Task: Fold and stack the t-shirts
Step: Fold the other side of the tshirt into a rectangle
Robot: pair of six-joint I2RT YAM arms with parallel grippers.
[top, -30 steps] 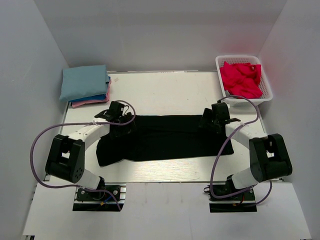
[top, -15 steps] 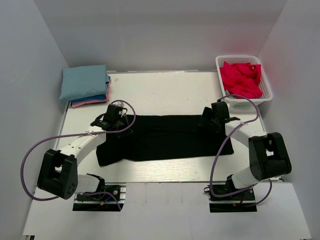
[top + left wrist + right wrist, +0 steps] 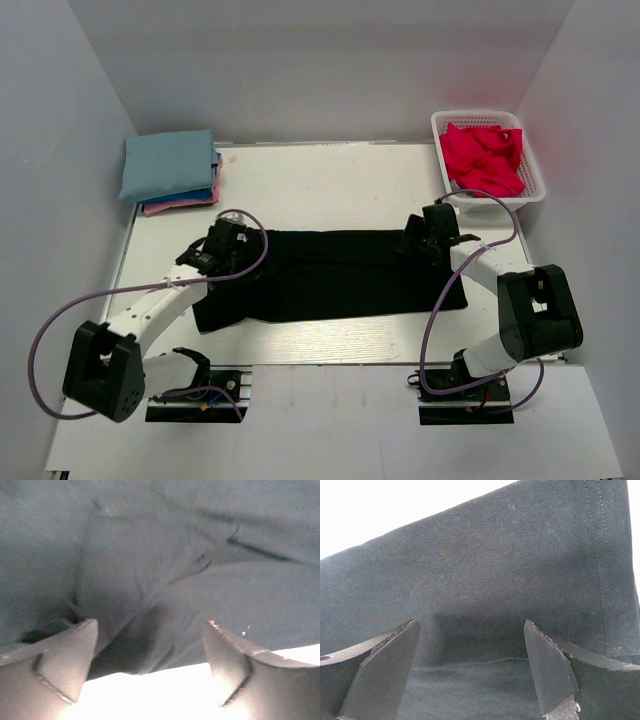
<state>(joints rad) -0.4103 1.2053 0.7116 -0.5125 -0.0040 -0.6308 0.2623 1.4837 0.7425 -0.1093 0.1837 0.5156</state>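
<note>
Black t-shirt [image 3: 340,272] beneath left claw [image 3: 150,626] and right claw [image 3: 471,625], both wide open.

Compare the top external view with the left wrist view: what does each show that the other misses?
Only top external: the folded t-shirt stack at far left, red t-shirts in the white basket, the right claw, and the whole outline of the black t-shirt. Only left wrist: fine creases beneath the left claw, open with nothing between its jaws. Both: that shirt's left part lying on the white table.
</note>
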